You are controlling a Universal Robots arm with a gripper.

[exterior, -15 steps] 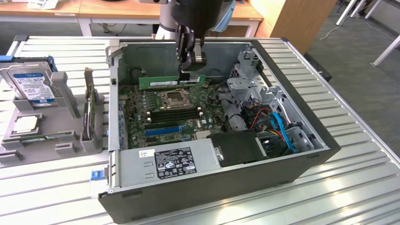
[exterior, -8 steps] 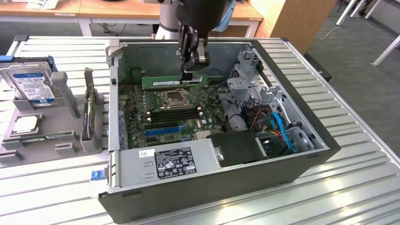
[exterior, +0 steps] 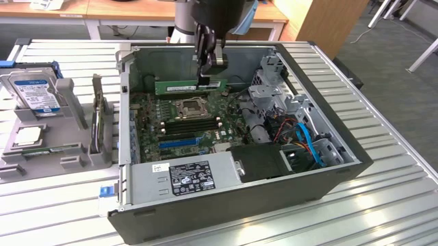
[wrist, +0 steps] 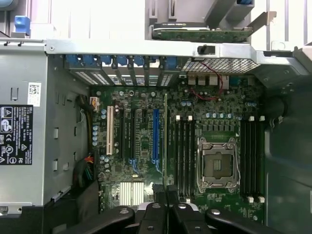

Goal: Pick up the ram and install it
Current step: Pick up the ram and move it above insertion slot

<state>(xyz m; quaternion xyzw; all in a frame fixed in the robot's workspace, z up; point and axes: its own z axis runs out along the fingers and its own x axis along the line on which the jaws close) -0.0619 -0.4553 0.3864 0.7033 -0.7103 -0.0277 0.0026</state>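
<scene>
Between my fingertips sits the ram [exterior: 181,87], clamped on its flat faces, so my claw [exterior: 207,78] is closed on it. I seem to hold it well off its middle: most of the green stick reaches out to one side of my fingers and only a short stub shows on the other. In the wrist view it appears edge-on as a thin line [wrist: 165,141] running straight out ahead of my claw [wrist: 165,191].

Below me lies the motherboard [exterior: 171,110] inside the open computer case [exterior: 329,128]. The stick looks clear of the board, not yet in any socket. Under the claw, the nearer bank of memory slots [wrist: 184,156] lies just beside the stick's edge, roughly parallel to it, and the processor socket [wrist: 217,163] lies just past those slots.

The off-centre grip worries me most. Pressing down from one end could rock the stick, seat one corner first, or let it slip in my pads. A small sideways error could drive its edge onto the slot wall or toward the open processor socket, whose contacts would bend easily. I cannot tell whether the white slot latches [wrist: 178,118] are open or which way the notch faces; either could block seating and stress the board.
</scene>
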